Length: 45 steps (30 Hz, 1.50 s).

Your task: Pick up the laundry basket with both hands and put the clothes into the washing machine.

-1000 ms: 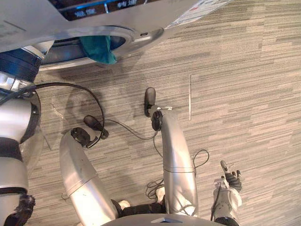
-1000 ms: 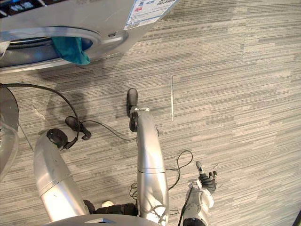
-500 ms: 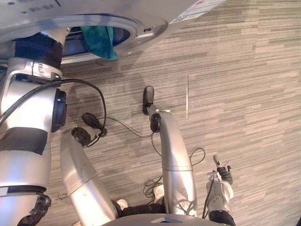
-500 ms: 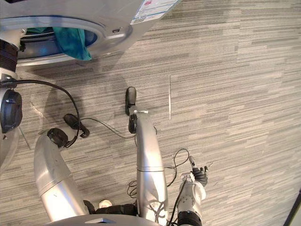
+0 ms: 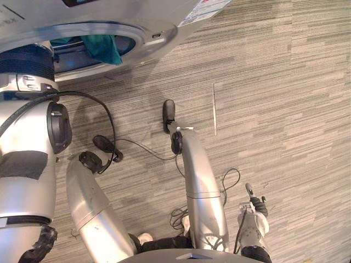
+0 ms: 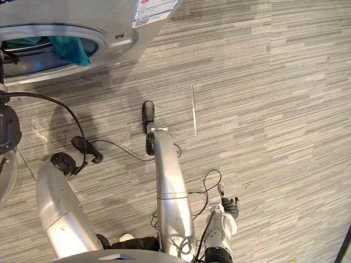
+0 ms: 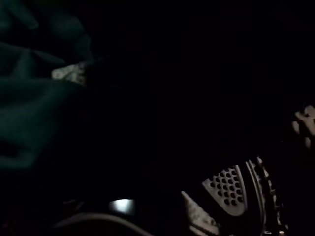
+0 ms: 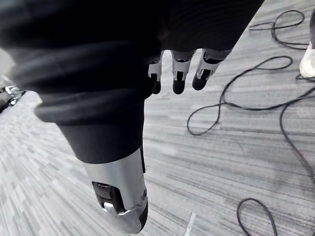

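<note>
The washing machine (image 5: 109,16) stands at the upper left with its round opening uncovered. A teal cloth (image 5: 104,48) hangs over the opening's lower rim. My left arm comes up the left side and its ribbed wrist cover (image 5: 24,61) enters the opening, with the hand hidden inside the drum. In the dark left wrist view the teal cloth (image 7: 29,113) lies beside the perforated drum wall (image 7: 226,184). My right hand (image 5: 253,211) hangs low at the lower right above the floor, fingers (image 8: 177,73) straight and holding nothing.
Grey striped carpet (image 5: 285,98) covers the floor to the right of the machine, with a thin seam (image 5: 214,109) in it. The glass of the machine's open door (image 6: 4,181) shows at the left edge.
The view has shifted. My left arm has swung in from the left edge toward the drum opening. The right hand still hangs low, a little nearer my body.
</note>
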### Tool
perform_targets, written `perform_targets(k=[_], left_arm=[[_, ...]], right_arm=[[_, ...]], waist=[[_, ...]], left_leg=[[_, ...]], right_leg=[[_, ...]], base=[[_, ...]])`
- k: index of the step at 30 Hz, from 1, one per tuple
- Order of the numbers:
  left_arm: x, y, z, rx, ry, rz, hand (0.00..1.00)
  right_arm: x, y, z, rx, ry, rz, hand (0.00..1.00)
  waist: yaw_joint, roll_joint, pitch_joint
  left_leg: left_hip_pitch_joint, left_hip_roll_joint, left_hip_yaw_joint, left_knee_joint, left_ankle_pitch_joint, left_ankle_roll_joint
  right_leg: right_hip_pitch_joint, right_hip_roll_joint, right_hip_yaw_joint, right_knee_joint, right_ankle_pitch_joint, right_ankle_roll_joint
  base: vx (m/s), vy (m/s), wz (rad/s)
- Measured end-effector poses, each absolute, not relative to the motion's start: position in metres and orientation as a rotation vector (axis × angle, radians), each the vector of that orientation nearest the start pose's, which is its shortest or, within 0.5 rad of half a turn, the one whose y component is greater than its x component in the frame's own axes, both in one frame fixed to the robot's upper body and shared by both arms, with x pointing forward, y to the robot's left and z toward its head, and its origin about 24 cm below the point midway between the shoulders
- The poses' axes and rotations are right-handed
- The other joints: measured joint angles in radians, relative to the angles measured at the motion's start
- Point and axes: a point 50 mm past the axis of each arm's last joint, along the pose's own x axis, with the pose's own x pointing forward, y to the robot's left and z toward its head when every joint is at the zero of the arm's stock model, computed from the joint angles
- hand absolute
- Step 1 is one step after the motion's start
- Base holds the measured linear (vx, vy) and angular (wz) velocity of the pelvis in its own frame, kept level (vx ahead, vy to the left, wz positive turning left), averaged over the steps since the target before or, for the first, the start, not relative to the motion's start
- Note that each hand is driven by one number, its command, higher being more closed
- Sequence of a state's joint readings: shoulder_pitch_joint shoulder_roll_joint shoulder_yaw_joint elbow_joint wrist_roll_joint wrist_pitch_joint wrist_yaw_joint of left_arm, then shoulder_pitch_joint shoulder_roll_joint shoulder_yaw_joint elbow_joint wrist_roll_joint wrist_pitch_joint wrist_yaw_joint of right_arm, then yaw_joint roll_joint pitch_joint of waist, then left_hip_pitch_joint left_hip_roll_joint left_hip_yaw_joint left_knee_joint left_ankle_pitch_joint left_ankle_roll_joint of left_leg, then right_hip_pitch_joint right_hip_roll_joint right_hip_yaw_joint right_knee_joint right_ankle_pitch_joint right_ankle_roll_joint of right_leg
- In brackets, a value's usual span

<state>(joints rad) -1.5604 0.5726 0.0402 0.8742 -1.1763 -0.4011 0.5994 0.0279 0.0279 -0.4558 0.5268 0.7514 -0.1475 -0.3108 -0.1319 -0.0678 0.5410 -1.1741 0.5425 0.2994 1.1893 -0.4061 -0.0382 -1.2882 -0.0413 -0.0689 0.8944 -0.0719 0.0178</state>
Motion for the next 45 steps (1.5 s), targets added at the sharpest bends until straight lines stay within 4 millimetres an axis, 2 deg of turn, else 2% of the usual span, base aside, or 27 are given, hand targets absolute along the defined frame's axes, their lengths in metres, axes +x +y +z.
perform_targets(k=[3,6,7,8,10,11,13,15,20,24,27,29,31,32,34,35,36,37,38,40,41,42,45], left_arm=[[0.351,0.255,0.420,-1.129,-0.831,0.413,0.00],[0.344,0.251,0.429,-1.022,-0.880,0.394,0.00],[0.343,0.247,0.435,-0.831,-0.890,0.407,0.00],[0.343,0.246,0.436,-0.768,-0.889,0.420,0.00],[0.342,0.233,0.442,-0.179,-0.907,0.552,0.00],[0.343,0.228,0.443,-0.049,-0.915,0.575,0.00],[0.343,0.210,0.445,0.406,-0.932,0.706,0.00],[0.346,0.205,0.442,0.602,-0.899,0.791,0.00],[0.355,0.182,0.433,0.760,-0.848,0.816,0.00],[0.355,0.184,0.430,0.917,-0.858,0.850,0.00],[0.363,0.184,0.418,0.940,-0.802,0.794,0.00],[0.370,0.184,0.406,0.800,-0.749,0.699,0.00],[0.375,0.198,0.385,0.460,-0.699,0.591,0.00],[0.374,0.204,0.378,0.342,-0.698,0.556,0.00],[0.362,0.220,0.344,-0.020,-0.739,0.463,0.00],[0.357,0.222,0.334,-0.078,-0.752,0.452,0.00],[0.348,0.220,0.315,-0.193,-0.781,0.418,0.00],[0.341,0.214,0.294,-0.259,-0.779,0.408,0.00],[0.338,0.210,0.283,-0.279,-0.765,0.405,0.00],[0.332,0.193,0.236,-0.279,-0.665,0.403,0.00],[0.329,0.187,0.224,-0.272,-0.637,0.392,0.00],[0.324,0.176,0.203,-0.237,-0.585,0.366,0.00],[0.309,0.147,0.166,-0.202,-0.489,0.263,0.00]], right_arm=[[0.173,-0.252,-0.082,0.782,0.359,-0.985,0.00],[0.172,-0.251,-0.084,0.780,0.369,-0.982,0.00],[0.171,-0.250,-0.086,0.778,0.378,-0.983,0.00],[0.170,-0.250,-0.086,0.776,0.381,-0.983,0.00],[0.169,-0.248,-0.091,0.761,0.400,-0.953,0.00],[0.169,-0.247,-0.092,0.757,0.405,-0.946,0.00],[0.167,-0.242,-0.097,0.734,0.435,-0.930,0.00],[0.166,-0.240,-0.099,0.734,0.445,-0.917,0.00],[0.172,-0.240,-0.096,0.736,0.415,-0.873,0.00],[0.170,-0.233,-0.102,0.755,0.438,-0.833,0.00],[0.173,-0.232,-0.101,0.758,0.437,-0.821,0.00],[0.176,-0.232,-0.099,0.760,0.425,-0.814,0.00],[0.183,-0.230,-0.096,0.771,0.421,-0.797,0.00],[0.185,-0.229,-0.095,0.774,0.422,-0.791,0.00],[0.189,-0.226,-0.094,0.777,0.430,-0.770,0.00],[0.190,-0.226,-0.092,0.778,0.423,-0.767,0.00],[0.192,-0.227,-0.090,0.773,0.413,-0.766,0.00],[0.193,-0.228,-0.087,0.751,0.405,-0.759,0.00],[0.194,-0.229,-0.086,0.739,0.398,-0.754,0.00],[0.201,-0.231,-0.078,0.736,0.362,-0.740,0.00],[0.203,-0.231,-0.077,0.736,0.356,-0.737,0.00],[0.206,-0.231,-0.075,0.735,0.351,-0.736,0.00],[0.206,-0.232,-0.074,0.697,0.351,-0.737,0.00]], waist=[[-0.001,0.000,0.000],[-0.002,0.000,0.000],[-0.001,0.000,0.000],[0.000,0.000,0.000],[0.001,0.000,0.000],[0.001,0.000,0.000],[0.016,-0.001,0.000],[0.026,-0.001,0.000],[0.032,-0.003,-0.002],[0.032,-0.016,-0.010],[0.036,-0.028,-0.018],[0.038,-0.034,-0.021],[0.027,-0.035,-0.022],[0.025,-0.035,-0.022],[0.027,-0.034,-0.022],[0.030,-0.034,-0.022],[0.037,-0.034,-0.022],[0.050,-0.034,-0.022],[0.056,-0.034,-0.022],[0.073,-0.034,-0.022],[0.074,-0.034,-0.022],[0.076,-0.034,-0.022],[0.084,-0.032,-0.024]], left_leg=[[-0.005,0.000,-0.005,0.000,-0.001,-0.001],[-0.023,0.000,-0.023,0.001,0.000,-0.003],[-0.035,-0.001,-0.037,0.000,0.003,-0.006],[-0.035,-0.001,-0.038,0.000,0.003,-0.007],[-0.047,-0.003,-0.054,-0.003,0.008,-0.012],[-0.052,-0.003,-0.058,-0.004,0.009,-0.013],[-0.075,-0.003,-0.074,-0.006,0.016,-0.019],[-0.089,-0.003,-0.083,-0.006,0.022,-0.020],[-0.109,-0.017,-0.101,-0.013,0.033,-0.013],[-0.113,-0.019,-0.107,-0.014,0.035,-0.014],[-0.113,-0.024,-0.108,-0.023,0.041,-0.014],[-0.113,-0.028,-0.108,-0.027,0.046,-0.013],[-0.110,-0.041,-0.112,-0.035,0.052,-0.012],[-0.109,-0.044,-0.111,-0.038,0.053,-0.011],[-0.097,-0.045,-0.111,-0.043,0.055,-0.013],[-0.096,-0.046,-0.112,-0.043,0.056,-0.013],[-0.095,-0.048,-0.113,-0.044,0.056,-0.014],[-0.093,-0.051,-0.115,-0.045,0.057,-0.013],[-0.090,-0.055,-0.116,-0.046,0.060,-0.013],[-0.074,-0.075,-0.121,-0.059,0.068,-0.014],[-0.070,-0.080,-0.125,-0.060,0.068,-0.013],[-0.060,-0.082,-0.132,-0.060,0.068,-0.013],[-0.036,-0.099,-0.132,-0.076,0.068,-0.023]], right_leg=[[-0.002,0.000,-0.003,0.000,0.000,0.000],[-0.005,-0.001,-0.019,-0.002,-0.001,-0.001],[-0.005,-0.003,-0.030,-0.001,-0.004,-0.006],[-0.005,-0.004,-0.031,0.000,-0.005,-0.007],[-0.006,-0.006,-0.048,0.000,-0.009,-0.012],[-0.008,-0.007,-0.050,0.001,-0.010,-0.014],[-0.021,-0.007,-0.058,0.003,-0.011,-0.016],[-0.027,-0.009,-0.066,0.002,-0.012,-0.018],[-0.026,-0.026,-0.083,-0.004,-0.013,-0.018],[-0.024,-0.025,-0.087,-0.012,-0.011,-0.019],[-0.023,-0.027,-0.089,-0.017,-0.010,-0.020],[-0.021,-0.033,-0.093,-0.016,-0.010,-0.020],[-0.014,-0.044,-0.099,-0.016,-0.010,-0.020],[-0.012,-0.046,-0.099,-0.015,-0.010,-0.020],[-0.003,-0.047,-0.100,-0.011,-0.012,-0.020],[-0.002,-0.048,-0.101,-0.008,-0.014,-0.019],[-0.003,-0.052,-0.102,-0.006,-0.020,-0.021],[-0.003,-0.057,-0.103,0.002,-0.027,-0.023],[-0.002,-0.060,-0.103,0.006,-0.031,-0.025],[0.011,-0.076,-0.105,0.018,-0.048,-0.019],[0.016,-0.078,-0.104,0.021,-0.052,-0.018],[0.030,-0.078,-0.107,0.026,-0.058,-0.021],[0.044,-0.090,-0.105,0.032,-0.067,-0.024]], base=[[-0.04,-0.012,0.00],[-0.03,-0.015,0.03],[-0.03,-0.015,0.08],[-0.03,-0.016,0.10],[-0.03,-0.021,0.08],[-0.04,-0.027,0.07],[-0.04,-0.027,0.05],[-0.03,-0.021,0.06],[-0.05,-0.013,0.13],[-0.04,-0.004,0.00],[-0.04,-0.015,0.04],[-0.04,-0.013,0.11],[-0.04,-0.006,0.16],[-0.04,-0.008,0.10],[-0.04,-0.014,0.05],[-0.04,-0.020,0.09],[-0.04,-0.026,0.14],[-0.05,-0.029,0.18],[-0.07,-0.046,0.26],[-0.08,-0.053,0.29],[-0.07,-0.045,0.22],[-0.05,-0.035,0.13],[-0.07,-0.059,0.17]])
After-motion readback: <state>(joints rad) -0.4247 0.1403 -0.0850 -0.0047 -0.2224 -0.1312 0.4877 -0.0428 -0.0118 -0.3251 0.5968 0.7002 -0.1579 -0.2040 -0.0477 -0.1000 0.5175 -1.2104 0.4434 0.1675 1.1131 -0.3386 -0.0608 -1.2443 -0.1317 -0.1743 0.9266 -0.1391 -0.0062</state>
